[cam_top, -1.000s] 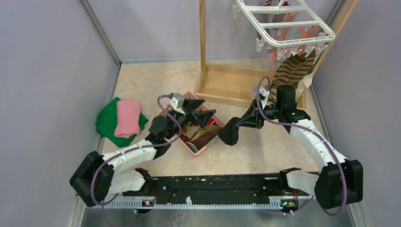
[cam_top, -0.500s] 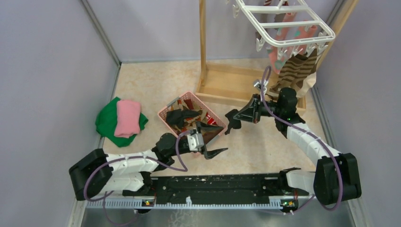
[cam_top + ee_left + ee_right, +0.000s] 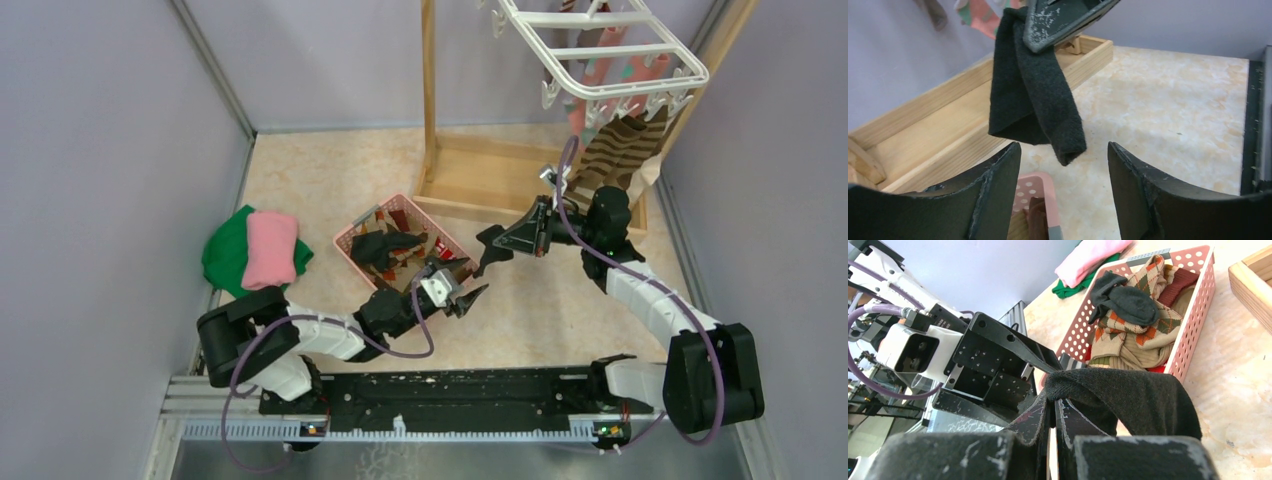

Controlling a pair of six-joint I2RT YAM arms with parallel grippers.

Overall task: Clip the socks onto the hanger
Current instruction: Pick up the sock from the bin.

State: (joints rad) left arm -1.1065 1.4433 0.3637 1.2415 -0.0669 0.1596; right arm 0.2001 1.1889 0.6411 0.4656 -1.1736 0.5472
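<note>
A black sock [image 3: 488, 260] hangs from my right gripper [image 3: 503, 240], which is shut on its upper edge, just right of the pink basket [image 3: 350, 238]. In the left wrist view the sock [image 3: 1035, 95] dangles above and ahead of my left gripper [image 3: 1063, 150], whose jaws stand open with nothing between them. My left gripper [image 3: 468, 298] sits low, just below the sock. The white hanger [image 3: 600, 50] hangs at the top right, with a striped sock [image 3: 620, 150] and a pink sock [image 3: 578, 120] clipped beneath it. In the basket lie an argyle sock [image 3: 1128, 325] and another black sock [image 3: 1128, 302].
The wooden stand's base [image 3: 500, 185] lies behind the basket, and its post [image 3: 429, 90] rises at centre. Folded green and pink cloths [image 3: 255, 255] lie at the left. Purple walls close in both sides. The arms' black base rail [image 3: 450, 390] runs along the near edge.
My left arm left the basket, swung to the front, then reached under the hanging black sock, its jaws narrowing slightly. My right gripper shifted the sock a little toward the back.
</note>
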